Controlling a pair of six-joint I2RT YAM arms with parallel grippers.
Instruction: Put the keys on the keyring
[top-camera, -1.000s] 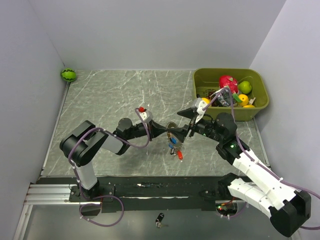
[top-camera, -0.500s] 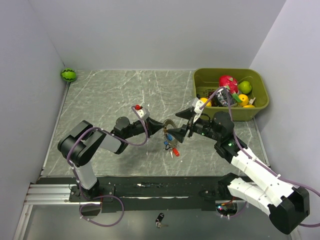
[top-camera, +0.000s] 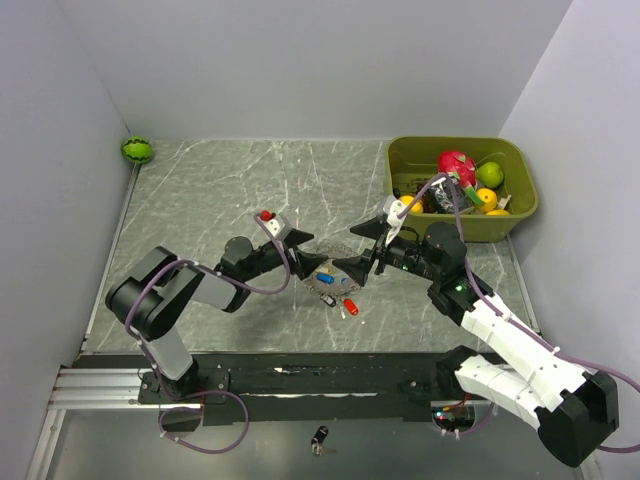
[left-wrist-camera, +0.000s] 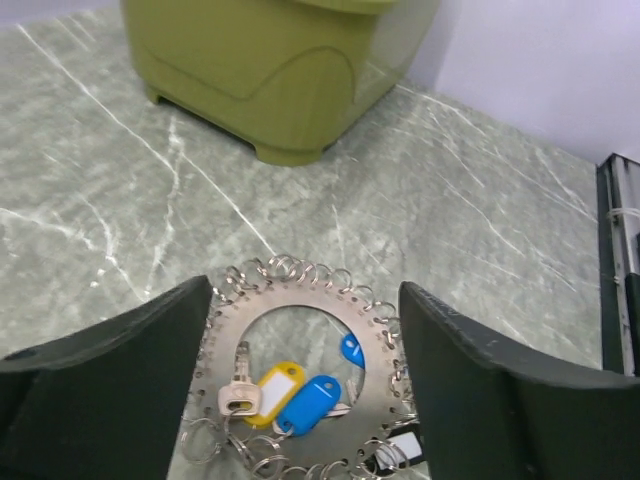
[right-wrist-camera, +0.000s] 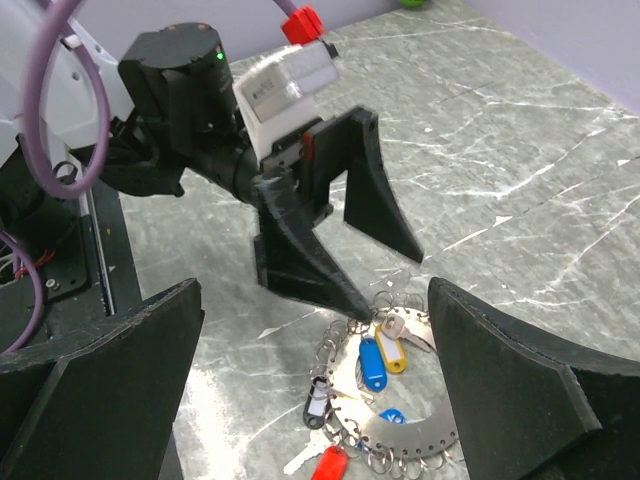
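The keyring (top-camera: 338, 268), a flat grey metal ring edged with small wire loops, lies flat on the marble table (top-camera: 200, 200). Several keys lie on and around it: a silver key (left-wrist-camera: 237, 385), yellow tag (left-wrist-camera: 272, 390) and blue tag (left-wrist-camera: 310, 400) in its centre, and a red-tagged key (right-wrist-camera: 330, 465) and black tag (right-wrist-camera: 315, 410) at its rim. My left gripper (top-camera: 308, 252) stands open on the ring's left, one fingertip (right-wrist-camera: 355, 312) by the loops. My right gripper (top-camera: 356, 250) hangs open above the ring's right side, holding nothing.
A green bin (top-camera: 515, 205) of toy fruit stands at the back right, also ahead in the left wrist view as the green bin (left-wrist-camera: 270, 70). A green ball (top-camera: 137, 150) sits in the far left corner. A small black fob (top-camera: 319, 437) lies below the rail (top-camera: 100, 385).
My left gripper has opened and let go of the keyring, which dropped from mid-air to lie flat on the table. The left arm drew back left a little. The right gripper stayed open.
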